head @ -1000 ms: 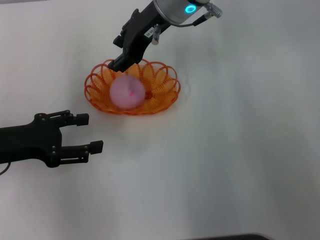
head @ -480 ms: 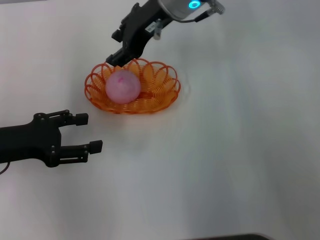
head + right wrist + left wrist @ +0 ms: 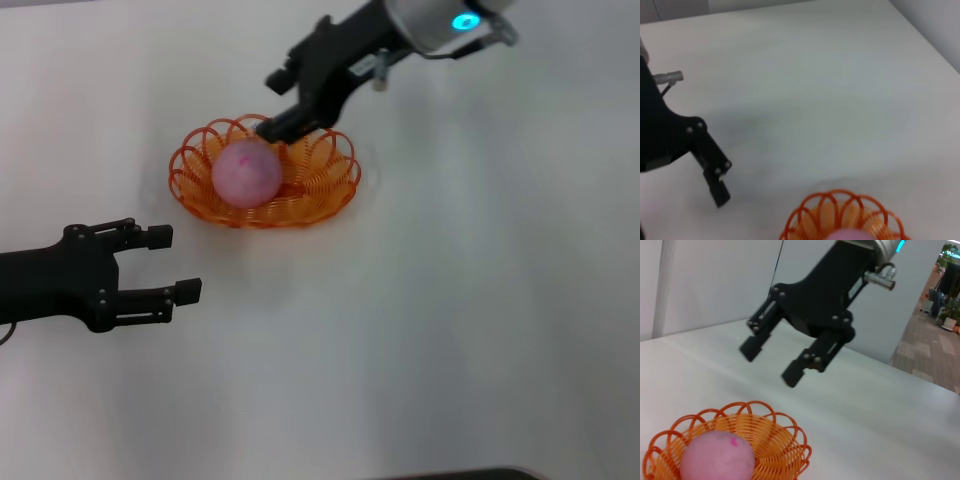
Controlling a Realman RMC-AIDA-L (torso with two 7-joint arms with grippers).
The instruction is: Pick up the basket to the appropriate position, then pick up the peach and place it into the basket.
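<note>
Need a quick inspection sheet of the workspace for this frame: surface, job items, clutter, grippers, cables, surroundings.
Surface: white table, no marks seen.
Job's things: peach sits inside the orange basket, which rests on the table.
Clutter: nothing seen.
Grippers: right gripper open, empty, raised above the basket's far side. Left gripper open, empty, near the basket on the robot's left.
Cables: thin line hanging behind the right arm in the left wrist view; short black cables on both arms.
Surroundings: pale wall, corridor with plants beyond the table.
</note>
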